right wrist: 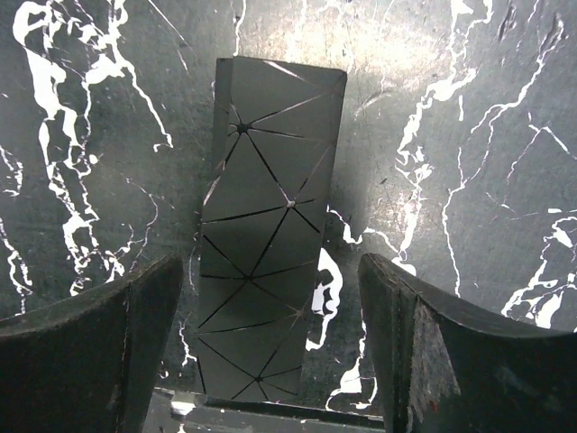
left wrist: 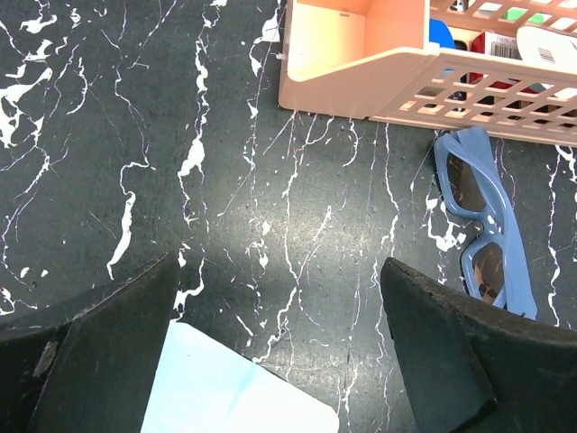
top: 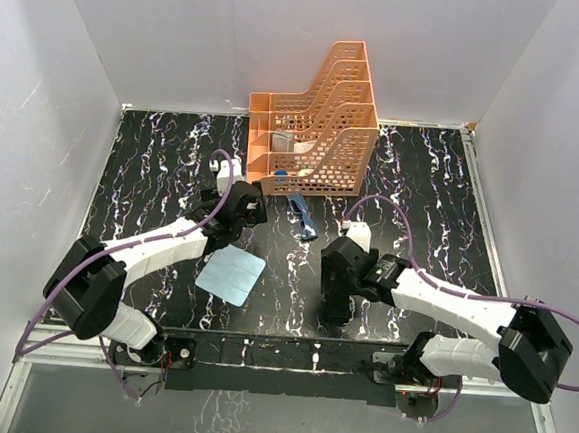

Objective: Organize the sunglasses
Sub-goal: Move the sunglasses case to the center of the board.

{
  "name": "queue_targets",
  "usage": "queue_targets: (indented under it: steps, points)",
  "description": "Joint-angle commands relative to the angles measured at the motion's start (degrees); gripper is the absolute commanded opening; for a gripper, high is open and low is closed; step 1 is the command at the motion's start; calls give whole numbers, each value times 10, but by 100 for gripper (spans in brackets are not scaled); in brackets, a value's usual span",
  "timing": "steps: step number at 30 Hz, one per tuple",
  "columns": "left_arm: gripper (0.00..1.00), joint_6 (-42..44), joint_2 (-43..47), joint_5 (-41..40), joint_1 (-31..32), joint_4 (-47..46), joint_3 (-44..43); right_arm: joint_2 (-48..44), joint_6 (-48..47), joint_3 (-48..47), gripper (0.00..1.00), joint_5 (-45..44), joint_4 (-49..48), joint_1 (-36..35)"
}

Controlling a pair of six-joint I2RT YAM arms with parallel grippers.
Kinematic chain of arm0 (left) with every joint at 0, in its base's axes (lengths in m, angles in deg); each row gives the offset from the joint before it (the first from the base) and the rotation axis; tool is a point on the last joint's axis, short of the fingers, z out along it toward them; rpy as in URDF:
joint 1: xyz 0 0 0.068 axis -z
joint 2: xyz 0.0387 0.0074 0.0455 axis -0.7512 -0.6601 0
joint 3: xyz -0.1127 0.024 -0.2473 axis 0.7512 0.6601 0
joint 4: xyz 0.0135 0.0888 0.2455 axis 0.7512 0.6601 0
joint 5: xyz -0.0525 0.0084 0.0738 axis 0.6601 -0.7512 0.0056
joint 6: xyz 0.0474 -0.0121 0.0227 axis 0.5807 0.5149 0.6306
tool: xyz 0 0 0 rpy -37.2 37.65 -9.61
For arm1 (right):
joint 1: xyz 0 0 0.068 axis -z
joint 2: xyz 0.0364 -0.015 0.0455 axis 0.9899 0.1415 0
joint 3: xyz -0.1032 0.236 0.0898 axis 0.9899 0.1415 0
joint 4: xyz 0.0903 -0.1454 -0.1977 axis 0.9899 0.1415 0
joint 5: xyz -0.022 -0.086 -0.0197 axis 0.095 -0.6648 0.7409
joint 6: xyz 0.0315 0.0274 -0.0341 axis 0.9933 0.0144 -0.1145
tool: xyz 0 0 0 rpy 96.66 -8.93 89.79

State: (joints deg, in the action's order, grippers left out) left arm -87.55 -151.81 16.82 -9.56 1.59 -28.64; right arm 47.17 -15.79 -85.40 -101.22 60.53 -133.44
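We see nothing tidied yet: the thin blue-framed folded sunglasses (top: 302, 218) lie at frame centre, just below the orange perforated plastic rack (top: 317, 118). Our left gripper (left wrist: 279, 271) gapes empty; our right gripper (right wrist: 270, 271) straddles the faceted black oblong case (right wrist: 275, 162), jaws wide.

Black, white-veined tabletop (top: 153, 166) enclosed by white walls (top: 72, 49), bearing an orange perforated tiered file rack (top: 316, 128) at its far edge with small items inside, a pale blue square cloth (top: 231, 273) near left, and a black oblong case (right wrist: 270, 225) with faceted line pattern lying flat near right.
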Motion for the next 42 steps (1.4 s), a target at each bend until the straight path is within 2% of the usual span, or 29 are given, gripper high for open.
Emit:
queue_targets:
  steps: [1,5,8,13,26,32,42]
  points:
    - [92,-7,6,8,2,10,7,13,18,3,76,-9,-25,-6]
    - [92,-7,4,9,2,8,8,25,18,11,72,-1,-37,-7]
    - [92,-7,0,12,2,7,7,36,17,11,61,3,-45,-9]
    - [92,-7,-5,15,2,10,4,48,12,14,50,12,-62,-10]
    - [91,-7,-6,19,2,6,10,37,18,12,49,1,-66,-16]
    - [91,-7,-5,20,3,3,11,13,5,13,50,8,-113,-16]
    - [91,-7,-4,25,2,5,10,56,-33,-7,53,-1,-209,-15]
